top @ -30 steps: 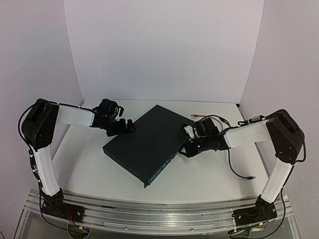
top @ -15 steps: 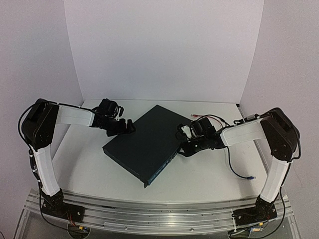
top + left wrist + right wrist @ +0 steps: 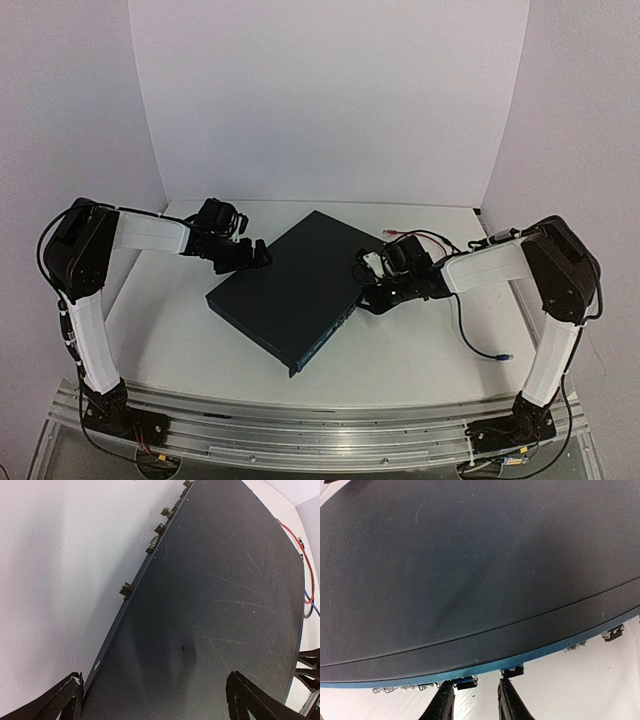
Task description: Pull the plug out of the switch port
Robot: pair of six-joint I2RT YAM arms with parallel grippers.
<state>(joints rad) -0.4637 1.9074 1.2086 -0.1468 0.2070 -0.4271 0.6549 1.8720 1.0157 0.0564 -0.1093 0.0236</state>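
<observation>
Having crept slightly inward, the right tool [image 3: 370,298] hangs with fingers narrowly apart and empty beside what looks like a small blue plug [image 3: 465,682] on the 4 o'clock socket edge of the switch [image 3: 290,290], a heavy-looking rigid box at the middle of the surface [image 3: 420,350], while the left tool [image 3: 255,257] straddles its 10 o'clock side, spread wide, so a pinch on the tiny stiff plug body seems best.

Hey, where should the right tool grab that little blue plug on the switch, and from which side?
Grip the plug by its two sides where it sticks out of the switch along the blue edge, coming straight in facing that edge. It protrudes only slightly, so pinch close to the edge.
</observation>
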